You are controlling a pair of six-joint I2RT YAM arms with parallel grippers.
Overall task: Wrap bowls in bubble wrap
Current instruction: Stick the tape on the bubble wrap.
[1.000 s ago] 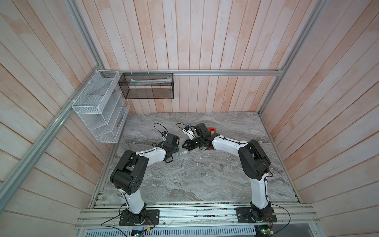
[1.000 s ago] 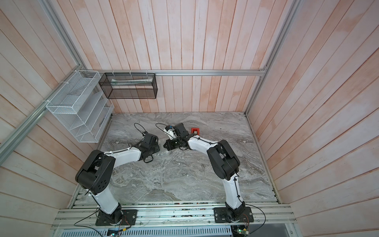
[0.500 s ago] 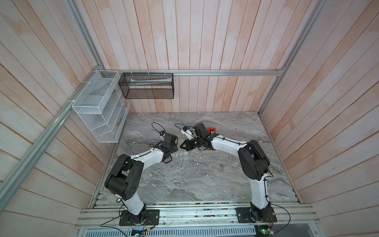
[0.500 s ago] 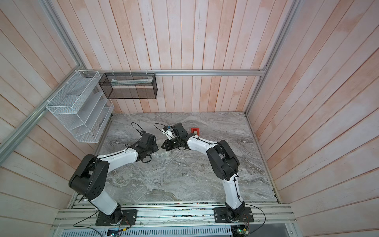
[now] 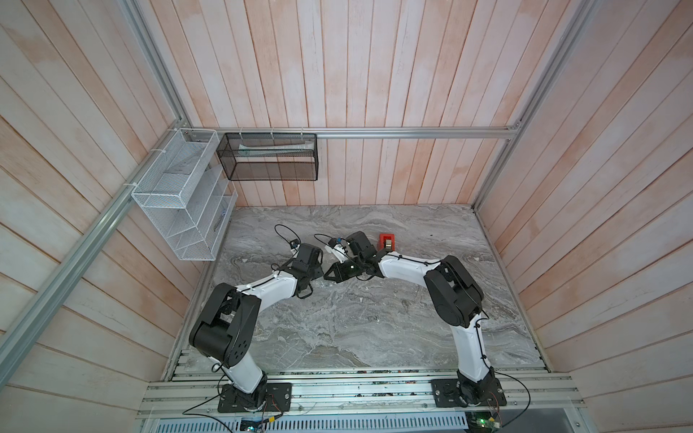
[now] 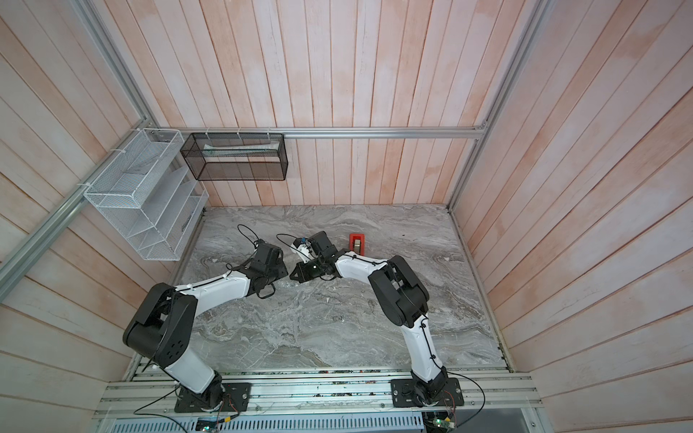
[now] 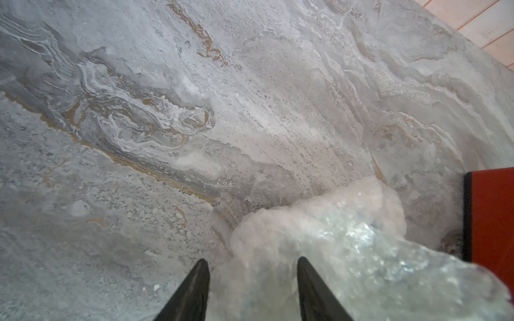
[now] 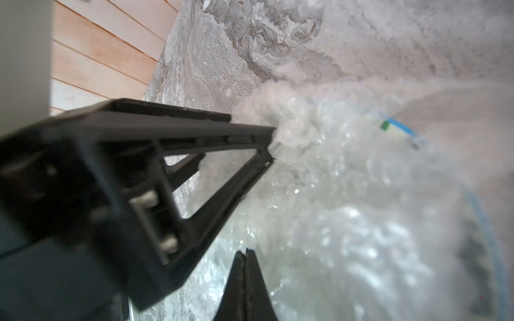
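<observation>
Two arms are leaning in over the grey marble table (image 5: 375,322), and their wrists are almost meeting toward the back, a little left of middle. Looking closer, the left gripper (image 7: 253,262) is holding its jaws partway apart, and a whitish, crinkled bunch of the bubble wrap (image 7: 333,244) is filling the gap between them, so it is gripping that bunch. From the right wrist camera that same gripper is showing as a black frame with its tip buried in the bunched edge of the plastic.

Now the right gripper (image 8: 246,251): it is pressing its two fingertips tight together, low over the glinting sheet. Whether a film of wrap is pinched between them, I cannot tell.

And the bowl (image 8: 402,127) is lying under the wrap, close by both grippers. Only a curve of its bluish rim and a speck of green are showing through the blurred plastic.

Behind the right wrist, the red tape dispenser (image 5: 387,241) is sitting on the table, near the wrap.
</observation>
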